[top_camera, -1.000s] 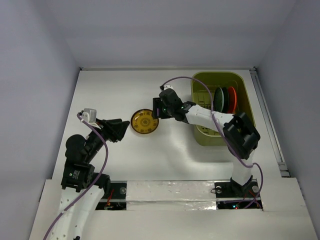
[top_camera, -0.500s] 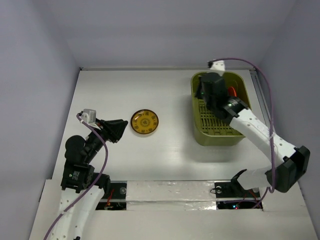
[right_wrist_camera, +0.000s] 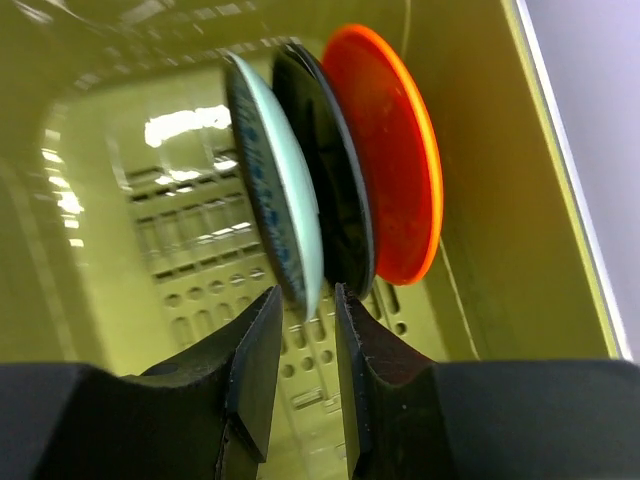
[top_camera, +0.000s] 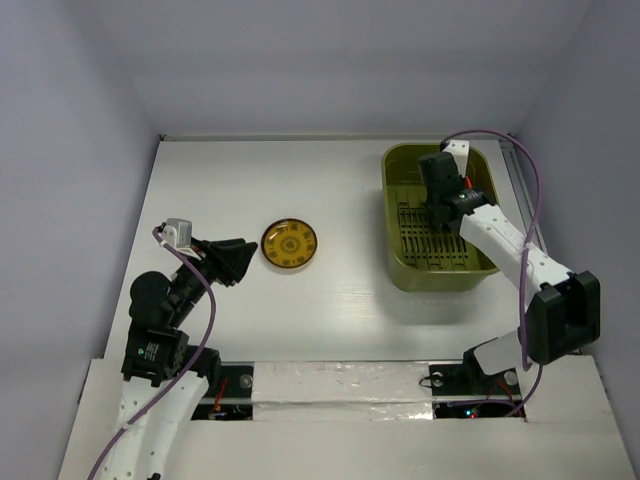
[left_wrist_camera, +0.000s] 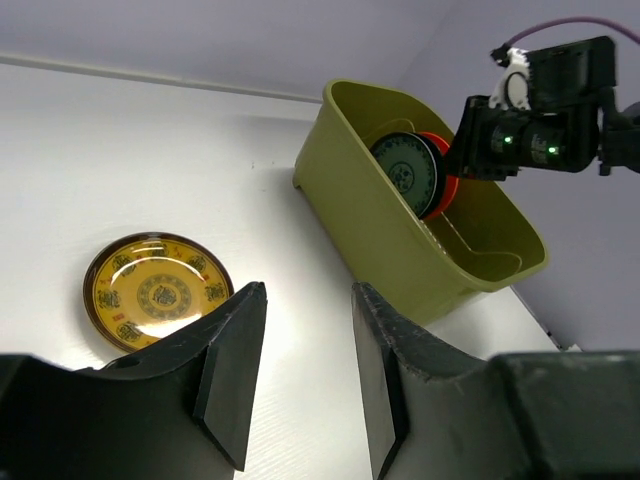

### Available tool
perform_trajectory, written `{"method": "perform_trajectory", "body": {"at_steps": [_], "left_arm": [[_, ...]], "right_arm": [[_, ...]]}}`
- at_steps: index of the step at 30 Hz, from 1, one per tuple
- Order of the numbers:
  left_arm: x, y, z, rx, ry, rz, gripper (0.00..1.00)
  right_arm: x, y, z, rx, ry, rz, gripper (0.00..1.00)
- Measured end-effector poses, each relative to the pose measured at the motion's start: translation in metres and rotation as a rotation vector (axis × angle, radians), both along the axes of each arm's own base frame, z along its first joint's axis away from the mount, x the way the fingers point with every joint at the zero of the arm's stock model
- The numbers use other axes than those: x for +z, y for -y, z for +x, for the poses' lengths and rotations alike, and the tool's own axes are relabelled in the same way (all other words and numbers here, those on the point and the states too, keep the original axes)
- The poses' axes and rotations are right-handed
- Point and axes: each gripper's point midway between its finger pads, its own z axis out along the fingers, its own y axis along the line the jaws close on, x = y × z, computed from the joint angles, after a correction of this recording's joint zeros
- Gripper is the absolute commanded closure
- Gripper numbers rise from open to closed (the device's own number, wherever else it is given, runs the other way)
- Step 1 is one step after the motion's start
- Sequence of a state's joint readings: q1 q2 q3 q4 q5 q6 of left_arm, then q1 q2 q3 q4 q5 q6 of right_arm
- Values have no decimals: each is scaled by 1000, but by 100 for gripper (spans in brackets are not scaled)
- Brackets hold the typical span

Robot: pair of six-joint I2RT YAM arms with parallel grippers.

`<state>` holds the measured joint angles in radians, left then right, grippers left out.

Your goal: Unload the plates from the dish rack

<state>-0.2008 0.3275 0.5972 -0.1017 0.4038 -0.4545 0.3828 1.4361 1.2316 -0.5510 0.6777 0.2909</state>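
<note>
The olive-green dish rack [top_camera: 437, 272] stands at the right. A teal-blue patterned plate [right_wrist_camera: 272, 215] stands upright in it. Behind that plate are a dark plate [right_wrist_camera: 335, 200] and the orange-red plate [right_wrist_camera: 395, 150]. My right gripper [right_wrist_camera: 308, 300] is open inside the rack, its fingertips either side of the teal plate's lower rim. It also shows in the top view [top_camera: 441, 192]. The amber-yellow plate [top_camera: 290, 244] lies flat on the table. My left gripper [top_camera: 243, 258] is open and empty just left of that plate. No beige plate shows.
The white table [top_camera: 330, 180] has walls on the left, back and right. The rack's slotted insert [right_wrist_camera: 180, 260] and its side wall [right_wrist_camera: 500, 220] are close around the right fingers. The right arm's purple cable [top_camera: 520, 180] loops over the rack's far right corner.
My right gripper has swung from beside the amber plate on the table across to the rack and down onto the teal plate. The amber plate and left arm have not moved.
</note>
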Motion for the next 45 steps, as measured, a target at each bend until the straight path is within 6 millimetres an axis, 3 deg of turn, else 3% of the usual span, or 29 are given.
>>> {"method": "perform_trajectory", "body": {"at_steps": [8,17,21,26,31,37,45], "left_arm": [[0,0,0,0,0,0,62],[1,0,-1,-3,4,-1,62],[1,0,-1,-3,5,-1,62],[1,0,-1,-3,5,-1,62],[1,0,-1,-3,5,-1,62],[1,0,-1,-3,5,-1,62],[1,0,-1,-3,5,-1,62]], "right_arm": [[-30,15,8,-29,-97,-50,68],[-36,13,25,-22,-129,-79,82],[-34,19,25,-36,-145,-124,97],[-31,26,22,-56,-163,-151,100],[-10,27,22,-59,-144,-171,100],[46,18,16,-38,-37,-169,100],[114,-21,-12,104,140,-40,100]]}}
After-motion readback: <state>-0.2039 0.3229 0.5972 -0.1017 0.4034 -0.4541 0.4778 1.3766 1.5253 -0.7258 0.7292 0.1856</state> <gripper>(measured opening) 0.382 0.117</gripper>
